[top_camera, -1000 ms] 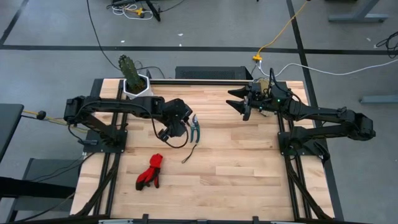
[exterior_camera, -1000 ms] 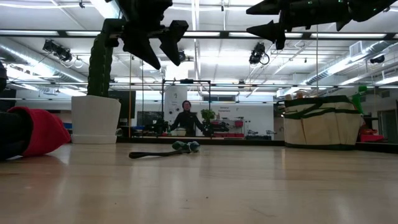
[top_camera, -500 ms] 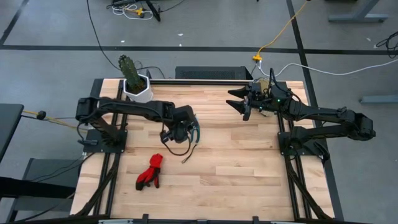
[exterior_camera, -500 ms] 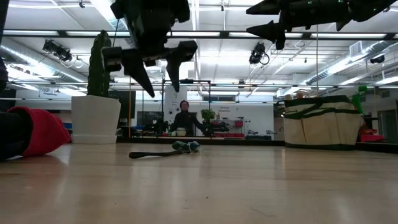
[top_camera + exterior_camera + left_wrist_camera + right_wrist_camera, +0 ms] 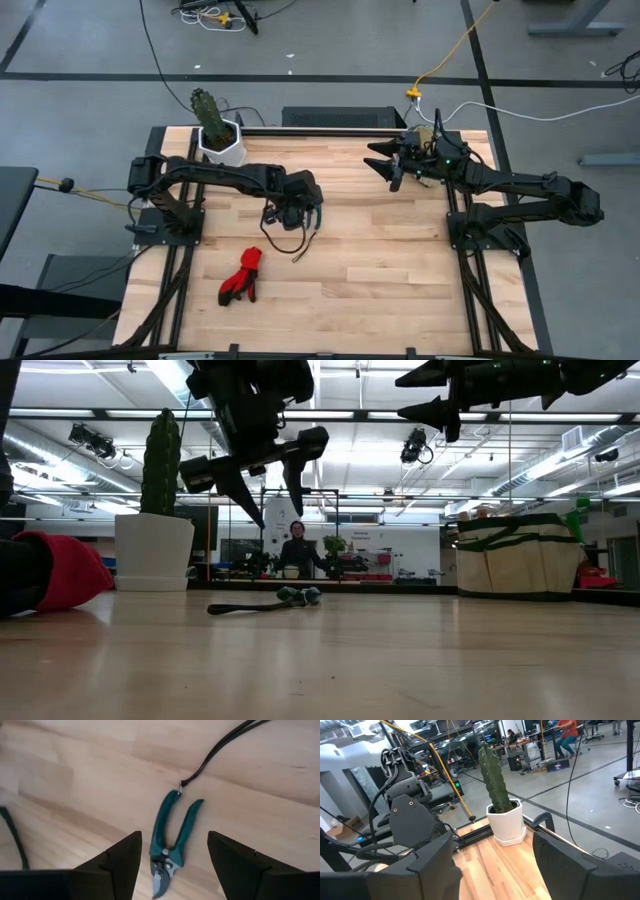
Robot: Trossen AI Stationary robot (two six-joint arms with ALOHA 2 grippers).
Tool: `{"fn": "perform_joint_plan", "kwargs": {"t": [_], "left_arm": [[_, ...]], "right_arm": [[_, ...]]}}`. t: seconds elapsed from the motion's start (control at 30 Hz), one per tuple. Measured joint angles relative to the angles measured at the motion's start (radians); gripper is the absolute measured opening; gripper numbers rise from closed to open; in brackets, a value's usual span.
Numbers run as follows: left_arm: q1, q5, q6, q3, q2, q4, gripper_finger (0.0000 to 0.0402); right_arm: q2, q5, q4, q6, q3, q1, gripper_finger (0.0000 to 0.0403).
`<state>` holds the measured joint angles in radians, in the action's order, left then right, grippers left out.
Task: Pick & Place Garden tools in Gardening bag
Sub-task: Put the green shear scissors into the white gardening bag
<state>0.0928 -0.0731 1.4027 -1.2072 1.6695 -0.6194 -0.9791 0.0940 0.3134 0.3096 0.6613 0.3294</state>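
I have the left gripper [image 5: 300,203] positioned over the middle of the table [image 5: 400,260], fingers spread and holding nothing. In the left wrist view the shears [image 5: 172,840] lie flat on the wood directly between the two fingers [image 5: 117,862], blade end toward the camera, green handles pointing away, with the cord [image 5: 220,752] running off from one handle tip. In the low view the left gripper [image 5: 262,485] hangs above the shears [image 5: 298,595], clear of them and not touching. The gloves [image 5: 241,276] lie well apart, nearer the table's front edge. The right gripper [image 5: 385,163] waits raised at the far right of the table, fingers open and empty, above the bag [image 5: 518,555]. The pot [image 5: 222,140] stands at the far left corner.
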Motion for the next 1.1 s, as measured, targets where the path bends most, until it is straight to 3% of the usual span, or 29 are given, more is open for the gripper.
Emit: {"fn": "perform_joint_plan", "kwargs": {"t": [0.2,0.43,1.1], "left_arm": [[0.02,-0.069,0.063,0.004,0.028,0.012,0.0234],[0.029,-0.069,0.128,0.003,0.073,0.054,0.0234],[0.028,-0.033,0.128,0.003,0.194,0.061,0.0234]], "right_arm": [[0.0,0.0,0.0,0.0,0.0,0.0,0.0276],[-0.001,0.0,-0.013,0.0,0.0,0.0,0.0276],[-0.001,-0.001,-0.045,-0.003,0.0,-0.004,0.0276]]}}
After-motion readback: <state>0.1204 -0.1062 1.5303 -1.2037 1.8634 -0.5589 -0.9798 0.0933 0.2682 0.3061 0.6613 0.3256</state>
